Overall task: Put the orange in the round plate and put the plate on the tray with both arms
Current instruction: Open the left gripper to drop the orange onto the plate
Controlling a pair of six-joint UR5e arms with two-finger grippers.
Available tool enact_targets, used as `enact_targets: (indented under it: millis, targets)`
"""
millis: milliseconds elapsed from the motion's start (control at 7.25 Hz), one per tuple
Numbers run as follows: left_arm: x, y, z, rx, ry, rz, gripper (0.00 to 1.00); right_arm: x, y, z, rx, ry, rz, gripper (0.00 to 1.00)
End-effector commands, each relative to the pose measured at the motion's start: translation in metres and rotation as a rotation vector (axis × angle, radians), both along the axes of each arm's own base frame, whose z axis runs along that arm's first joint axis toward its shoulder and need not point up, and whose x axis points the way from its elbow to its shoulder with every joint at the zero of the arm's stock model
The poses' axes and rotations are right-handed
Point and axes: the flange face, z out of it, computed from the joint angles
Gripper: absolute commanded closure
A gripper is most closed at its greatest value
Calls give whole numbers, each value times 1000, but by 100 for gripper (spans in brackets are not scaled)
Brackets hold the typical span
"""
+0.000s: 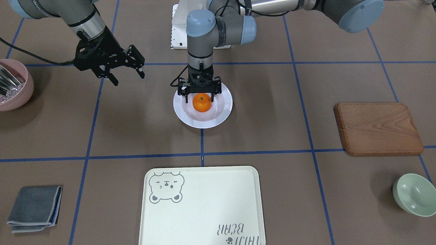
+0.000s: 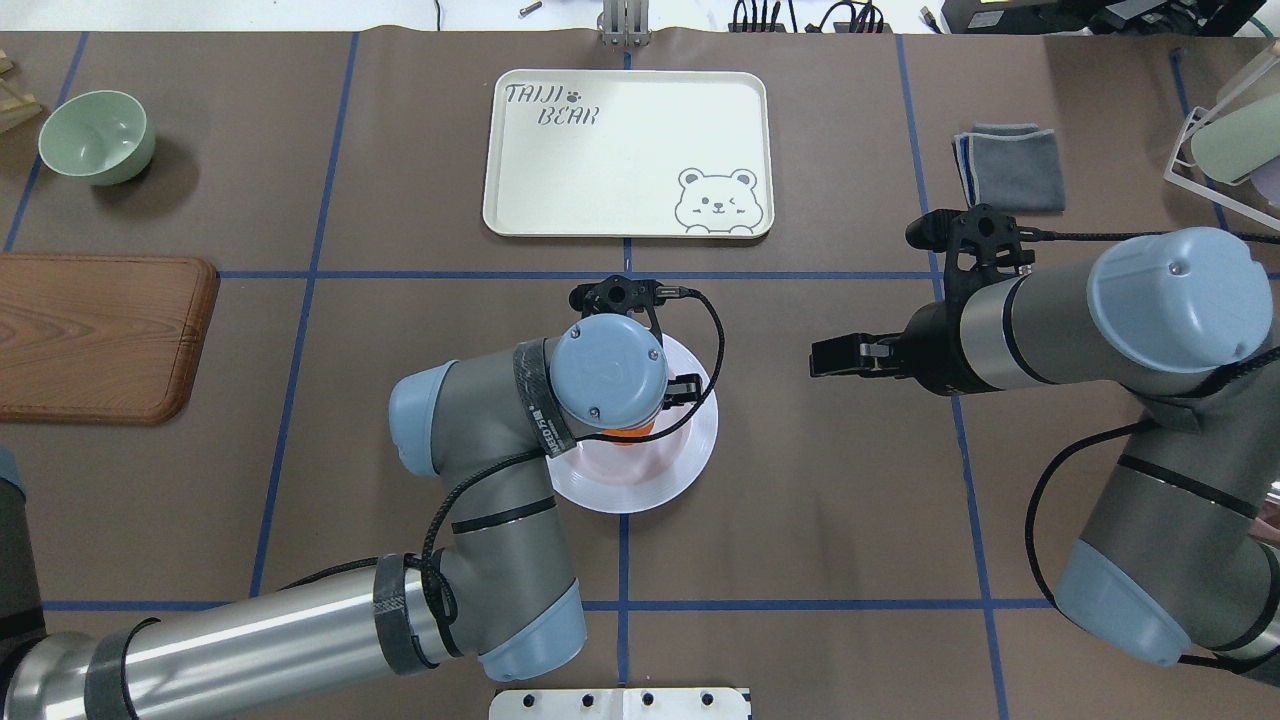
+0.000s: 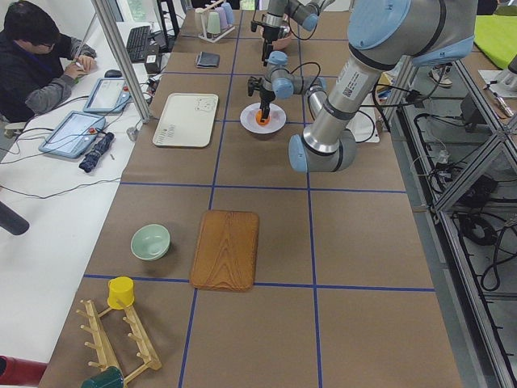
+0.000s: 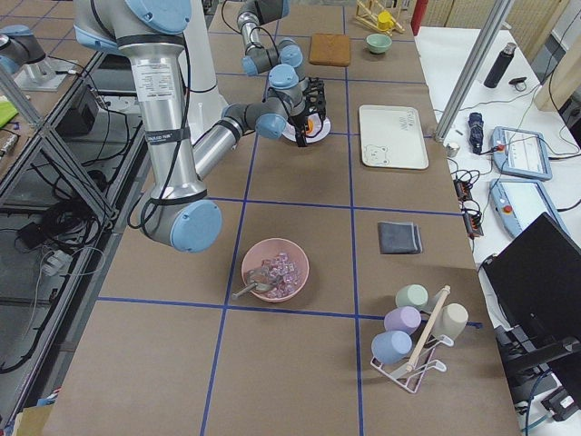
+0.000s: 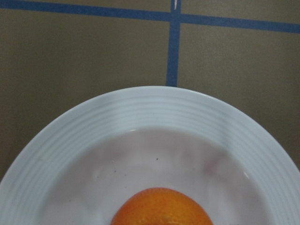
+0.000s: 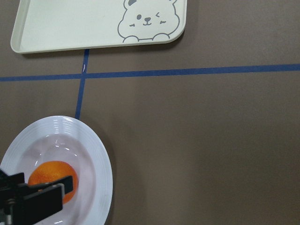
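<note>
The orange (image 1: pixel 201 104) rests in the sunken centre of the white round plate (image 1: pixel 223 115) at mid-table. My left gripper (image 1: pixel 200 100) points straight down over it, open, one finger on each side of the fruit with small gaps. The left wrist view shows the orange's top (image 5: pixel 161 208) and the ribbed plate rim (image 5: pixel 164 108). My right gripper (image 1: pixel 129 79) hovers open and empty above the table, well to the plate's side. The cream tray (image 1: pixel 204 204) with the bear drawing lies bare beyond the plate, across a blue tape line.
A brown wooden board (image 1: pixel 378 127) and a pale green bowl (image 1: pixel 414 194) lie on my left side. A pink bowl (image 1: pixel 13 88) and a folded grey cloth (image 1: pixel 34 207) are on my right side. A person (image 3: pixel 32 56) sits at a desk past the table.
</note>
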Motion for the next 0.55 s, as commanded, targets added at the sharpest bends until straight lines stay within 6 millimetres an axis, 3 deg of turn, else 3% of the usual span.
enact_targets:
  millis: [0,138,276,414]
  targets:
    - [-113,-48,6,38,8,78,2,2,-5,-1,-115,-32,129,0]
    - [-176,-74,38,80,-27,135,2,2,-5,-1,-137,-39,175,0]
    - [-226,-104,71,138,-83,165,2,-2,0,-4,-149,-48,175,0]
    - [-280,-133,123,163,-147,222,2,-5,4,-5,-206,-69,211,0]
